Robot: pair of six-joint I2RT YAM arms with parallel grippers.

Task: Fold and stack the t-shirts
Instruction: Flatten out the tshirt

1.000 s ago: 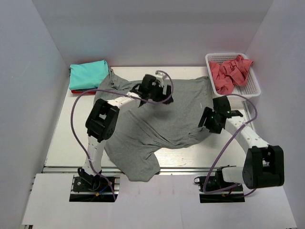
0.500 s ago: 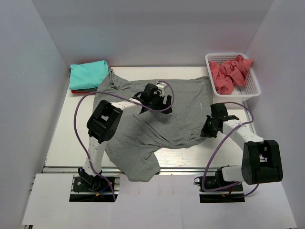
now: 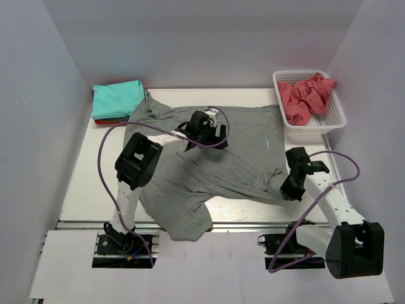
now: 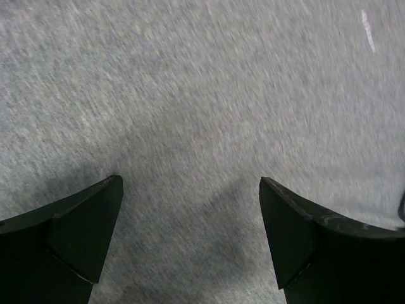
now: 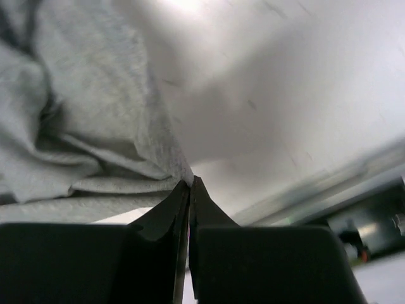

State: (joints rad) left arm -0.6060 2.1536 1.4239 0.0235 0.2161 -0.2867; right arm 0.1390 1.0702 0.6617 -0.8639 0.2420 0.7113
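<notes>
Teal t-shirt [image 3: 117, 98] sits folded at the table's [image 3: 88, 177] far-left corner, with a red t-shirt [image 3: 102, 121] peeking out beneath it. Grey t-shirt [image 3: 247, 161] sprawls mid-table, its lower part draping past the near edge. Left gripper [image 4: 190, 183] is spread wide over the grey cloth; only its wrist view shows the gap. Right gripper [image 5: 190, 182] is pressed together, pinching the grey shirt's edge near the right side; the top view hides the tips. Coral-pink t-shirt [image 3: 304, 95] lies in the white basket [image 3: 313, 131], far-right corner.
</notes>
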